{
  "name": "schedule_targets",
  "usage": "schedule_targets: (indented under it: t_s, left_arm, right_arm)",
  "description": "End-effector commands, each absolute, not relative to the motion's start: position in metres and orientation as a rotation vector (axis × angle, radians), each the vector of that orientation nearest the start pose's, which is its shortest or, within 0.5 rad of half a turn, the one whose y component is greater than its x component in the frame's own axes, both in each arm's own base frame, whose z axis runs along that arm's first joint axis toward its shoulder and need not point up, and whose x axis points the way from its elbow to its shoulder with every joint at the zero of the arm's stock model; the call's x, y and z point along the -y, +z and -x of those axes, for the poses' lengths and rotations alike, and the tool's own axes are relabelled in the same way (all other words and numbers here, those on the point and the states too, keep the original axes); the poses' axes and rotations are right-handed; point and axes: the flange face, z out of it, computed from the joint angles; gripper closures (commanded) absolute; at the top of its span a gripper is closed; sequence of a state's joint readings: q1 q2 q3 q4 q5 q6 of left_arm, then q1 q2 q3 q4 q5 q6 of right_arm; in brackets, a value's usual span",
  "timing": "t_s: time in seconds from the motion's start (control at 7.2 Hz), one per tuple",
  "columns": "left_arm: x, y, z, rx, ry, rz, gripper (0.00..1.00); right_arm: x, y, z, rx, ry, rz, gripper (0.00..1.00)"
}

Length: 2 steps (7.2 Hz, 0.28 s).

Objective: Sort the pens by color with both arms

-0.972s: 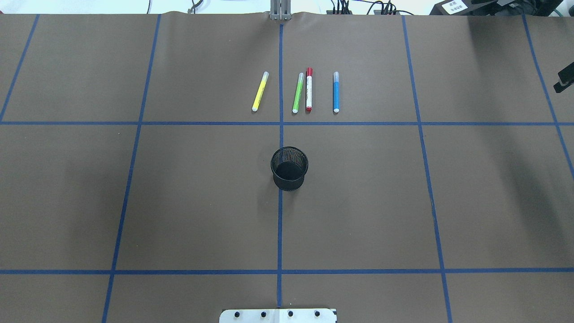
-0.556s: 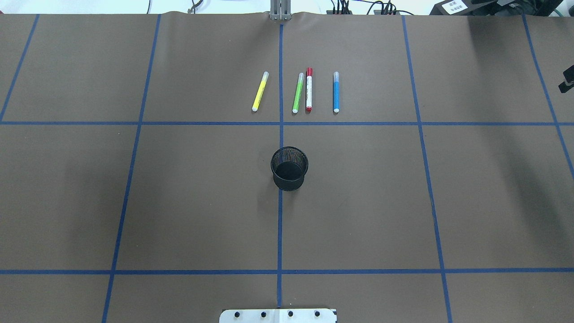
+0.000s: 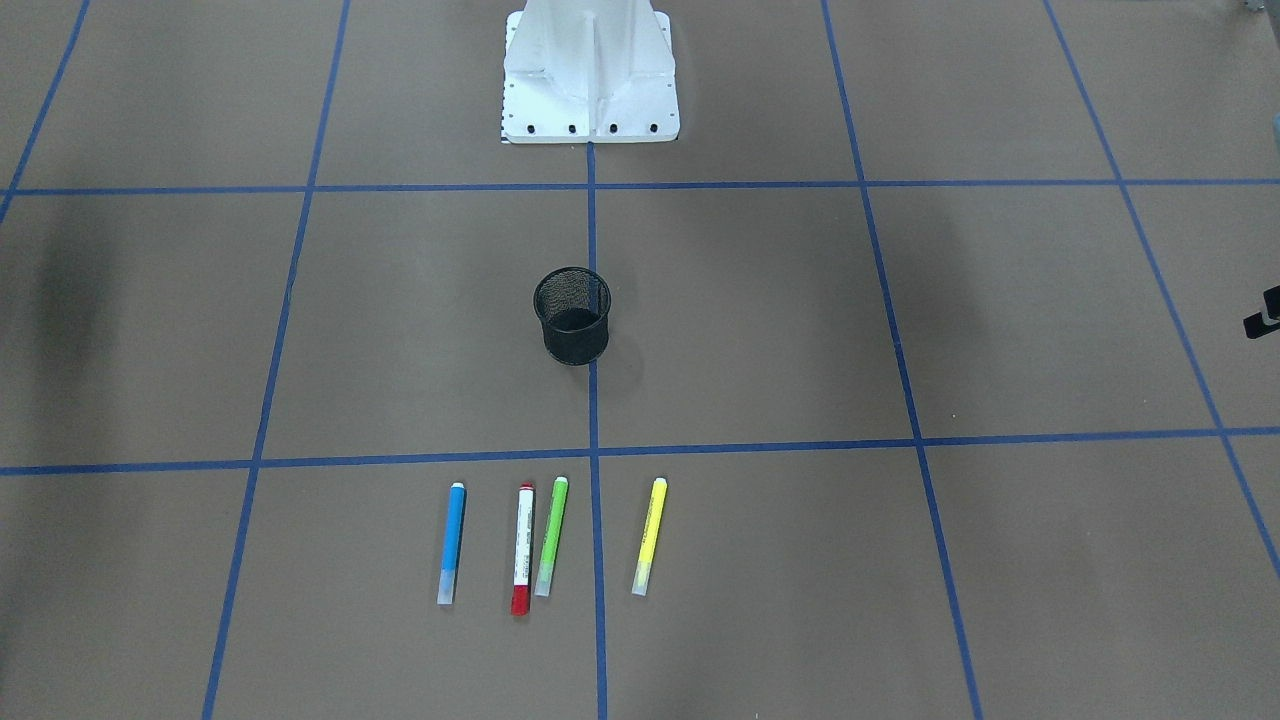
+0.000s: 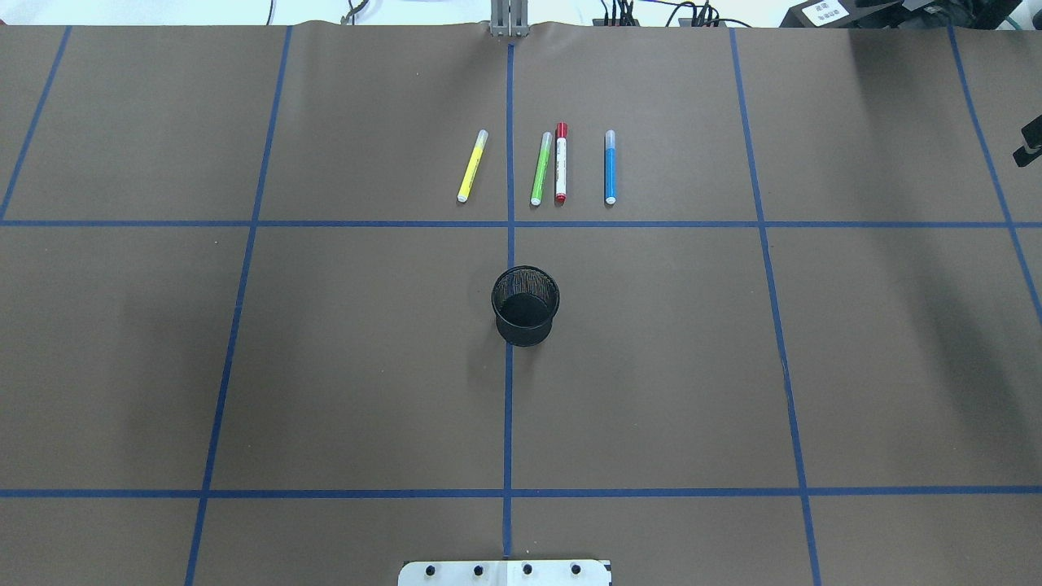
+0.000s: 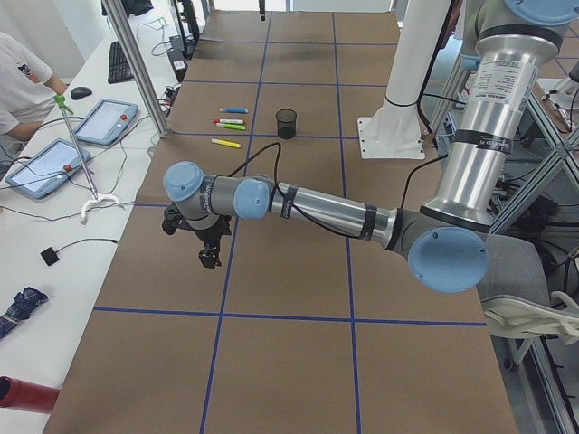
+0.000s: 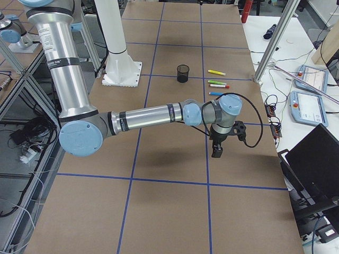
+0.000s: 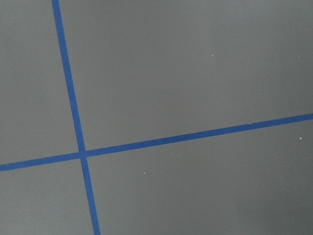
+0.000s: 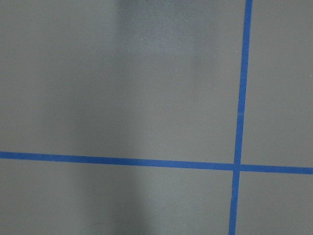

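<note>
Brown table (image 4: pixel 326 366): near its far edge lie the yellow pen (image 4: pixel 472 166), green pen (image 4: pixel 541 168), red-capped pen (image 4: pixel 561 163) and blue pen (image 4: pixel 610 167). Neither left gripper (image 5: pixel 209 260) nor right gripper (image 6: pixel 216 153) is clenched.

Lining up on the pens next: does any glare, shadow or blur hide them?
No. Overhead: pens sharp, evenly lit; soft shadows only far out on the table. Front-facing: likewise. Right wrist: a darker vertical band. Left wrist: even, crisp tape.
</note>
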State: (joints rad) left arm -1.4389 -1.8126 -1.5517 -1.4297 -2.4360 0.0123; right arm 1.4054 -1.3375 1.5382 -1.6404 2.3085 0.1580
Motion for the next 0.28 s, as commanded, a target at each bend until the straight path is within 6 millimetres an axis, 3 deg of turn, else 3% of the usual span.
schedule_targets:
  t_s: [0.0,0.14]
  left_arm:
    - [0.591,0.541,-0.02,-0.869,0.172,-0.032,0.0]
    - [0.589,0.524,-0.016,-0.869,0.18,-0.067,0.01]
  right_arm:
    - [0.596,0.559,0.032,0.743,-0.056,-0.004,0.0]
    - [0.596,0.554,0.03,0.747,-0.056,-0.014,0.0]
